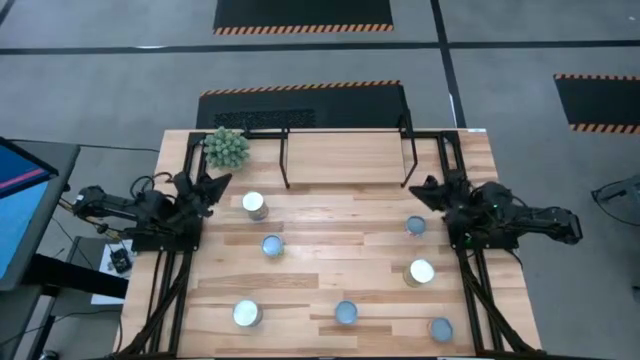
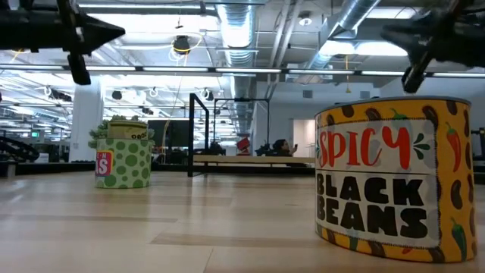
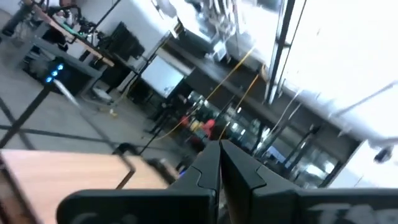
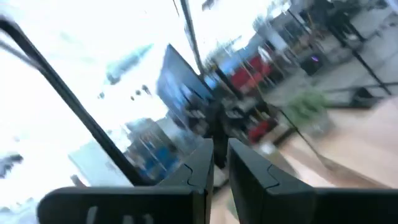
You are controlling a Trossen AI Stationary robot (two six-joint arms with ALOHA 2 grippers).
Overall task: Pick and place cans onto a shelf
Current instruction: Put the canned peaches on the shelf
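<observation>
Left pincer: parked at the bench's left edge, up off the wood. Its wrist view shows the two fingers pressed together, holding nothing.

Right pincer: mirror spot at the right edge, also raised. Fingers nearly touching, just a thin slit between them, nothing in there.

Cans: seven, all standing on the bench, none on the shelf so far. The nearest can to the left pincer sits just inboard of its tip and a bit toward the front, with another can further along. For the right pincer, the close can is just in front of its tip, slightly inboard. The rest are well away along the front, including the black beans tin.

Shelf: at the back of the bench, between the two pincers and a little behind both.

Plant: right behind the left pincer, next to the shelf's left end.

Step in hand: my read is nothing's started yet, first pick is next.

How to do it well: whichever arm goes, spread the fingers wide first, come straight down over the nearest can, centre it and squeeze the side wall low. Lift clear before swinging back to the shelf so neighbours don't get knocked, and the left arm should mind the plant.
</observation>
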